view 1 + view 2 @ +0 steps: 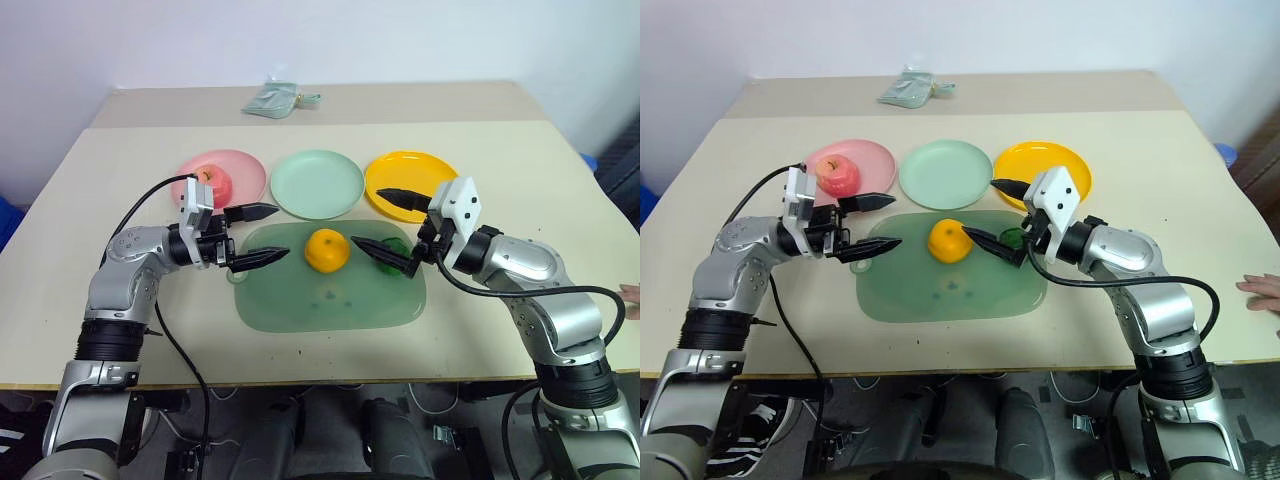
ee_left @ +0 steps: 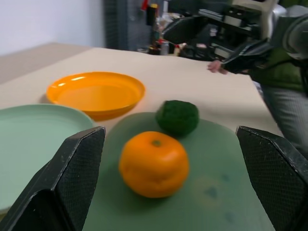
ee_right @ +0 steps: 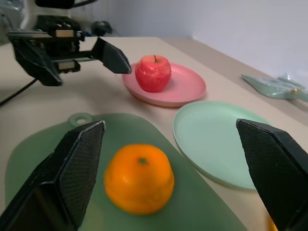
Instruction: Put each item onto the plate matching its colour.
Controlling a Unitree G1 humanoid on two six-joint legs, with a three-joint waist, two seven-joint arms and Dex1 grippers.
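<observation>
Head view, left to right: apple [image 1: 212, 184] sits on the pink plate [image 1: 245, 170], done. My left gripper [image 1: 253, 235] hangs with fingers apart, empty. Mint plate [image 1: 317, 183] is bare. Orange [image 1: 327, 250] and green fruit [image 2: 177, 117] lie on the mat [image 1: 330, 300], both outstanding. My right gripper [image 1: 385, 222] is spread, empty. Yellow plate [image 1: 400, 170] is bare.

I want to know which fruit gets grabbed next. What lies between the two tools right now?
The orange sits on the green mat, between the open left tool and open right tool, as the left eye view shows.
</observation>
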